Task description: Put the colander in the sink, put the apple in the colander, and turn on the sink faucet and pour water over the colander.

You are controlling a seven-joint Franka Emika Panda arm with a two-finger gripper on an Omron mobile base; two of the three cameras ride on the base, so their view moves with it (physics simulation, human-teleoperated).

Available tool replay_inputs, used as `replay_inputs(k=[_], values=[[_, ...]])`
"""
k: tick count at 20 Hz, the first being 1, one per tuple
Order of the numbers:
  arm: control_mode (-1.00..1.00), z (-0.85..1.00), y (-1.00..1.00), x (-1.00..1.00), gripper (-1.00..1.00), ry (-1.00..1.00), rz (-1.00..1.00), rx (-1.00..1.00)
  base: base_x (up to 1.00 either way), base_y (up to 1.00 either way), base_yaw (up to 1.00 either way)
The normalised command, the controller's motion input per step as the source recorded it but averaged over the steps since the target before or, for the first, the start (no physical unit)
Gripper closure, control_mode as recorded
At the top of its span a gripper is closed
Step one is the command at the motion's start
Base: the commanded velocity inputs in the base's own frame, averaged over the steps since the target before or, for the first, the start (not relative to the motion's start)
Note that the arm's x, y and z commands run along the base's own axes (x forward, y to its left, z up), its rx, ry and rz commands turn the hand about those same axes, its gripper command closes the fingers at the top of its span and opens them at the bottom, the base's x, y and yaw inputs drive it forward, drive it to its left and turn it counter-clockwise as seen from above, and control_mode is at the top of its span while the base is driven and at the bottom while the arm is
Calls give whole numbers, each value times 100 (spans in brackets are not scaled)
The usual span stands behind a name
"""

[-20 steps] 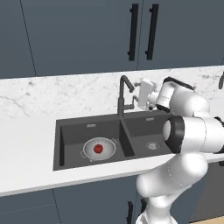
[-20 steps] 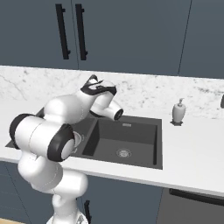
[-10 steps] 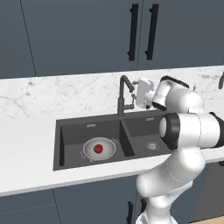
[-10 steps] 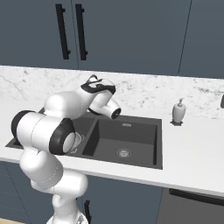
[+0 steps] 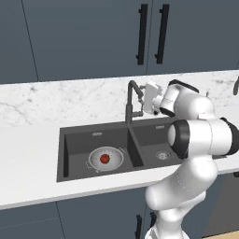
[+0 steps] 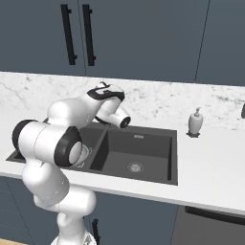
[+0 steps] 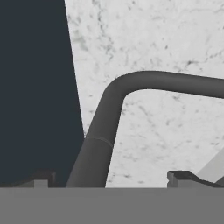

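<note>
White marble counter (image 5: 32, 154) ran beneath the dark cabinet doors (image 5: 93, 37), and set into it we saw the sink (image 5: 77, 140) with its two basins. We found the colander (image 5: 105, 159) sitting in the left basin with the apple (image 5: 105, 158) resting inside it. The sink faucet (image 5: 130, 100) stood at the far edge between the basins. Compared with a second before, our gripper (image 5: 145, 99) had crept a little closer to the faucet from its right, and its jaws stayed spread wide, grasping nothing. In the hand view the faucet's bent pipe (image 7: 109, 127) rose between the two fingertips (image 7: 41, 179). We saw the colander and apple unmoved. A white pump bottle (image 6: 195, 122) stood on the counter to the sink's right.
</note>
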Motion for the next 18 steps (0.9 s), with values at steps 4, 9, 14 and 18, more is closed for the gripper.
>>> replay_inputs(k=[4, 9, 14, 18], values=[[-100, 0, 18, 1, -100, -1, -2, 0, 0, 0, 0], [-100, 0, 20, 0, -100, 0, 0, 0, 0, 0, 0], [-100, 0, 7, 4, -100, 0, 0, 0, 0, 0, 0], [-100, 0, 4, 9, -100, 0, 0, 0, 0, 0, 0]])
